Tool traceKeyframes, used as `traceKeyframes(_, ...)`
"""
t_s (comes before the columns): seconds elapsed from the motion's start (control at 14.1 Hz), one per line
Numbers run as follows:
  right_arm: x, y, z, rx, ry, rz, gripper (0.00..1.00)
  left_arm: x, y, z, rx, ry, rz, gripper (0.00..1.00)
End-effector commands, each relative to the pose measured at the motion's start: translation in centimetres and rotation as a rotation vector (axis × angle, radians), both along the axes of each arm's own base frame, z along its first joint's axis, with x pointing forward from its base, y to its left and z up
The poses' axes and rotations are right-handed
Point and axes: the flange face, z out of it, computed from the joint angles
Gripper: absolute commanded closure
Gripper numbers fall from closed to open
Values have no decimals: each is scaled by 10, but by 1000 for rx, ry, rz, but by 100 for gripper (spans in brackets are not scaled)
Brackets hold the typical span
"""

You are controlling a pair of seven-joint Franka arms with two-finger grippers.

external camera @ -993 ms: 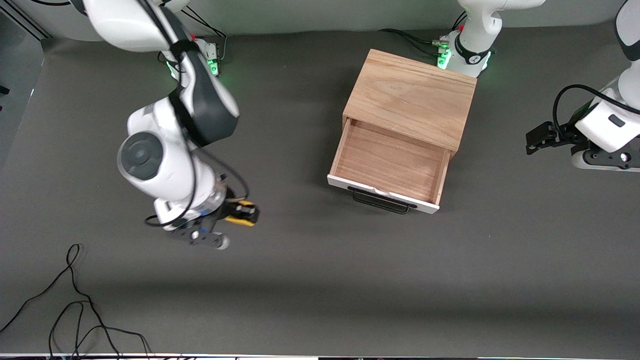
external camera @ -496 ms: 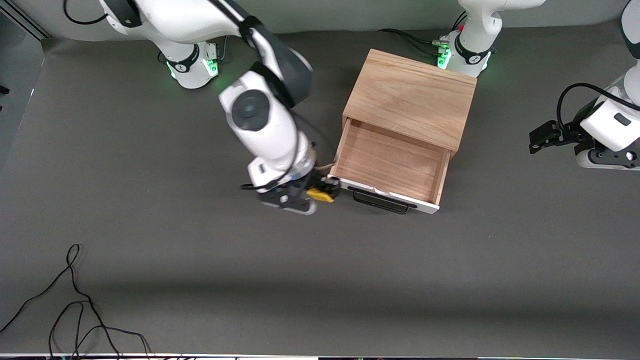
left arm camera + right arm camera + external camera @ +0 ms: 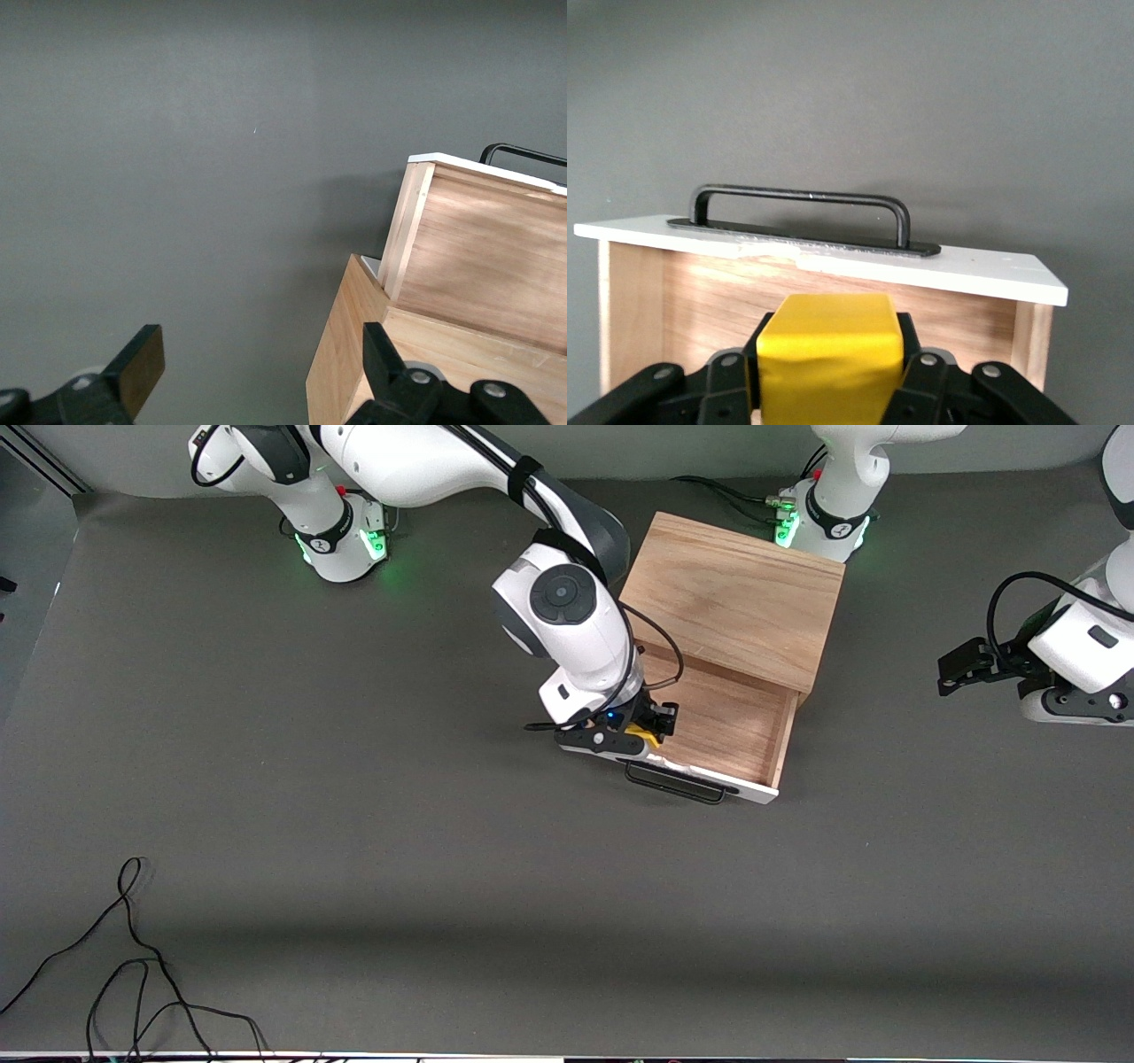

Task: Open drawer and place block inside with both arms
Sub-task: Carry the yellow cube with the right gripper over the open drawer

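Dark grey table [image 3: 532, 921] under even light; loose black cables [image 3: 124, 974] (tangled) at one corner.

White arms [image 3: 576, 638], blk cables, blk pincers

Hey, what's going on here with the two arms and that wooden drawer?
The right gripper is shut on the yellow block and holds it over the open drawer, just inside its white front panel. The left gripper waits open at its own end of the table, clear of the oak cabinet.
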Motion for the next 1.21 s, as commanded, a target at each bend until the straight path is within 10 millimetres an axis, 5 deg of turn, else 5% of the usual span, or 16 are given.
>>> traceKeyframes(0.0,-9,16,-23,-11,25,-34,93,-2,0,4,19,10,-17,0)
traceKeyframes(0.35,-48,43,-42,-39,54,-25,87,-4,-3,4,23,14,-25,0)
traceKeyframes(0.64,-54,46,-60,-61,72,-44,74,-7,3,5,22,30,-53,0)
traceKeyframes(0.78,-54,46,-60,-60,73,-44,52,-7,3,5,22,30,-55,0)
traceKeyframes(0.85,-53,45,-60,-61,71,-46,17,-8,4,5,30,36,-55,0)
traceKeyframes(0.92,-55,46,-60,-65,66,-39,0,-8,5,5,36,42,-56,0)
traceKeyframes(1.13,-57,49,-52,-57,62,-51,0,-8,3,3,50,47,-60,0)
